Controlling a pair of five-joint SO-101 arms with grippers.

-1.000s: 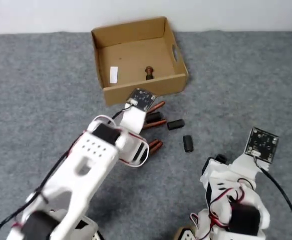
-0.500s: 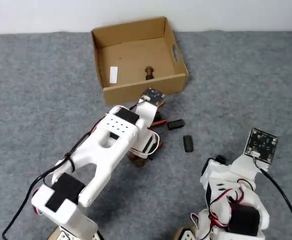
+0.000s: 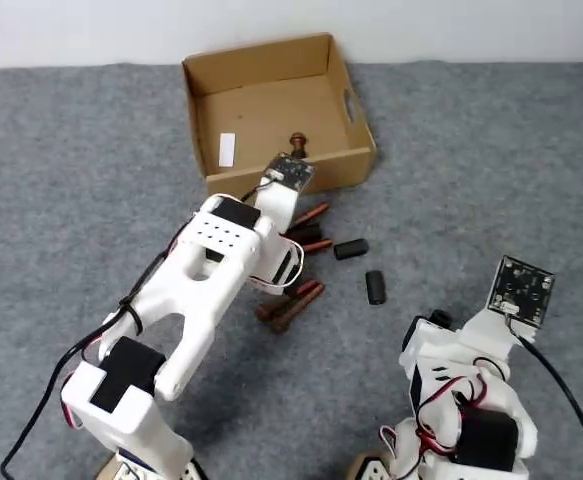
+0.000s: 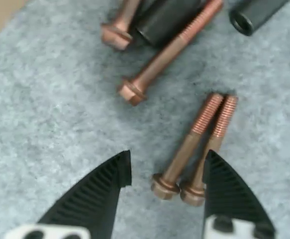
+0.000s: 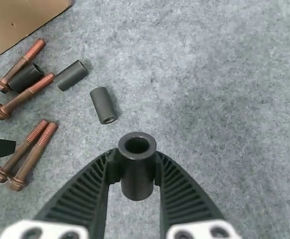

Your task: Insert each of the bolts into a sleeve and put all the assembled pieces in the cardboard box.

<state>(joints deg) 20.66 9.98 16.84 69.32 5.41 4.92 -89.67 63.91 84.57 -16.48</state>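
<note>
Grey carpet (image 3: 491,150) (white wall (image 3: 471,30) behind) bears the cardboard box (image 3: 271,178). The left gripper (image 4: 168,160) is spread over two bolts (image 4: 188,143); the right gripper (image 5: 137,167) pinches a sleeve (image 5: 136,174).

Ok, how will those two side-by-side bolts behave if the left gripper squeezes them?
Probably stiff and heavy for size: the bolts look solid metal. Round shanks lying side by side could roll apart under the left gripper, though carpet and flanged heads should limit that.

arms (image 3: 206,285): white shells, black motors | cables (image 3: 439,398): red, black | tool (image 4: 168,164): black ribbed jaws
</note>
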